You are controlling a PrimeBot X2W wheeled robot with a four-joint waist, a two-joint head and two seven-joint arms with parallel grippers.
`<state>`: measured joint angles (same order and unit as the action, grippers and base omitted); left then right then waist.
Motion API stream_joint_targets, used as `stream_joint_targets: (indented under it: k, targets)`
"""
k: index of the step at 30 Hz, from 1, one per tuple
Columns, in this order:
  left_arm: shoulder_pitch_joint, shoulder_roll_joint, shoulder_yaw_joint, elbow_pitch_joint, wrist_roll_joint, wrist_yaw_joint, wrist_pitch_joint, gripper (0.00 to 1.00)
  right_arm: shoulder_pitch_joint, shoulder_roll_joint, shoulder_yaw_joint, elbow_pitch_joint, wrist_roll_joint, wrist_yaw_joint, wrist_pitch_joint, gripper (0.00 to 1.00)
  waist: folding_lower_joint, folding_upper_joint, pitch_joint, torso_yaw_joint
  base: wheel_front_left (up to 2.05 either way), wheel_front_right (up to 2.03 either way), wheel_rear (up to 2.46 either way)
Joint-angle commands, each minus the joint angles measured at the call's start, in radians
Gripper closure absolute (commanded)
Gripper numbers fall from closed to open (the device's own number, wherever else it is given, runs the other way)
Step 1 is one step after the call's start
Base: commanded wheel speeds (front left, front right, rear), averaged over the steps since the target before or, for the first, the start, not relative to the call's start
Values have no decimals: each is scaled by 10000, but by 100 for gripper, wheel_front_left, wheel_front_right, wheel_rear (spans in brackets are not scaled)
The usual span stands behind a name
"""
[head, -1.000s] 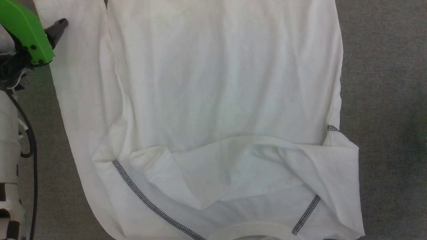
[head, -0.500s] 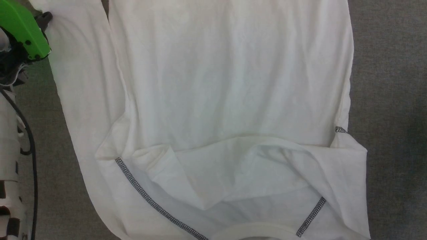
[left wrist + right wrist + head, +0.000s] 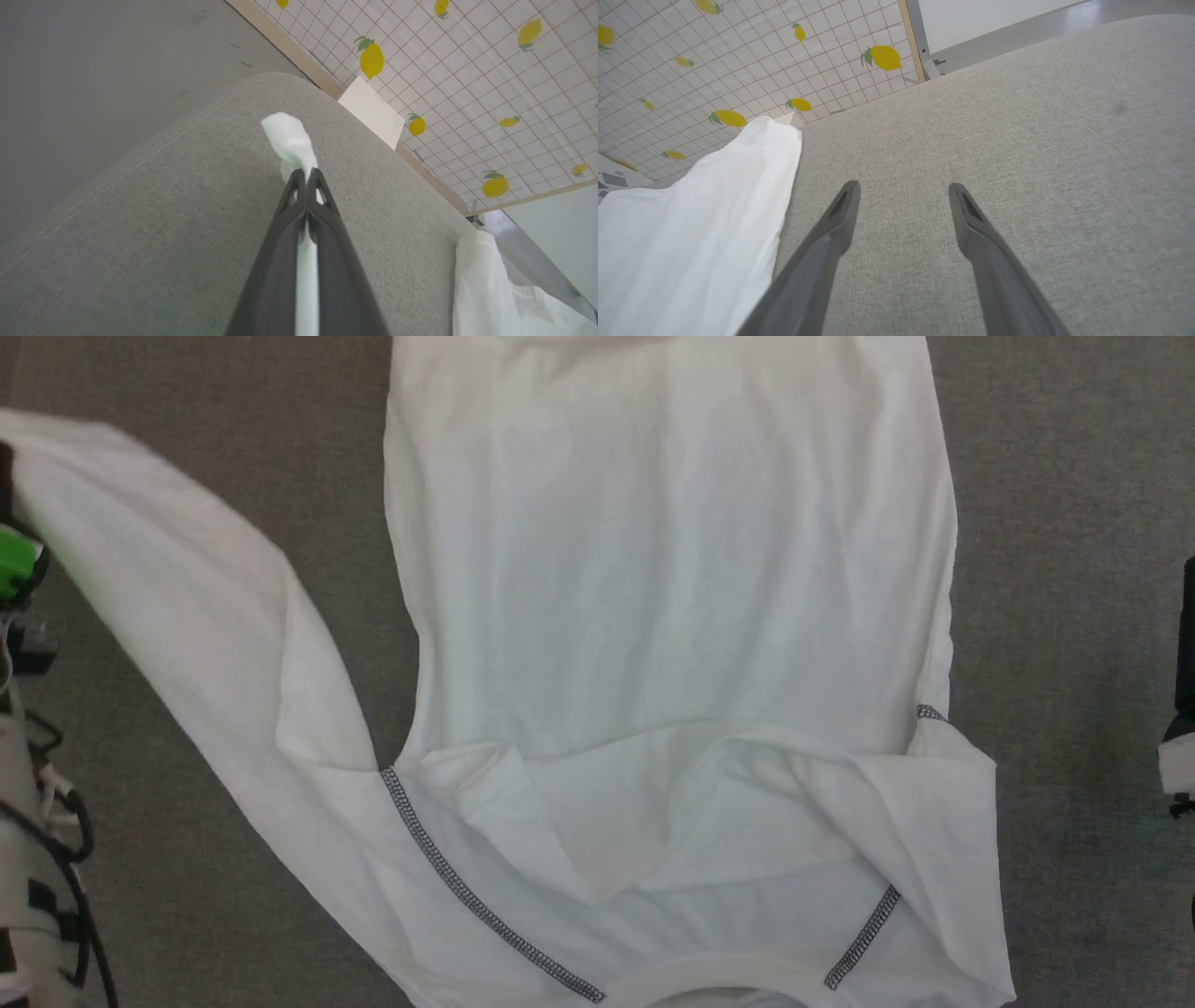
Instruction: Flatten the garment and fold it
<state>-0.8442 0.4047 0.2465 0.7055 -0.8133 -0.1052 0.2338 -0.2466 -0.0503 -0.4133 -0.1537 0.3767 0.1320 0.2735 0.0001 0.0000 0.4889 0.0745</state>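
Observation:
The garment (image 3: 672, 569) is a white T-shirt lying on a grey cushioned surface, with its collar (image 3: 719, 980) at the bottom of the head view and dark zigzag seams at both shoulders. Its left sleeve (image 3: 187, 607) stretches out diagonally to the left edge, where my left arm's green housing (image 3: 14, 565) shows. In the left wrist view my left gripper (image 3: 307, 175) is shut on the sleeve's end, and a tuft of white cloth (image 3: 289, 140) sticks out past the tips. My right gripper (image 3: 903, 186) hangs open above bare cushion, to the right of the shirt's edge (image 3: 691, 233).
The grey cushion (image 3: 1074, 523) has a rounded edge dropping to a grey floor (image 3: 93, 70). Beyond it stands a lemon-patterned checked screen (image 3: 467, 70) with a white box (image 3: 373, 112) in front of it. The shirt's lower front is folded and creased near the collar.
My left gripper has shut on the sleeve's end and drawn it out to the left, away from the shirt's body. The head view has also shifted.

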Motion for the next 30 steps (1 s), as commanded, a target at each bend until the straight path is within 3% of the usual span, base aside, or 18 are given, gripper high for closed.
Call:
stream_joint_targets:
  k: [1, 6, 16, 24, 30]
  targets:
    - [467, 169, 279, 16, -161, -78, -389, 100, 247, 1, 21, 166, 96, -13, -78, 0, -1, 0, -1098, 292, 0, 0, 0]
    - [1823, 237, 1041, -420, -519, -156, -1474, 100, 736, 1, -32, 674, 290, -13, -241, 0, -1, 0, -2074, 597, 0, 0, 0]
    - [4066, 229, 983, -3450, -636, -213, -1207, 100, 1279, 1, 226, 1519, 693, -13, -653, 0, -1, 0, -3492, 839, 0, 0, 0]
    - [4700, -933, -668, -7123, -795, 151, 336, 100, 1412, 1, 417, 2016, 983, -13, -938, 0, -1, 0, -4234, 778, 0, 0, 0]
    - [4318, -2220, -2777, -8139, -515, 417, 1126, 100, 1389, 1, 499, 2146, 1043, -13, -1012, 0, -1, 0, -4284, 465, 0, 0, 0]
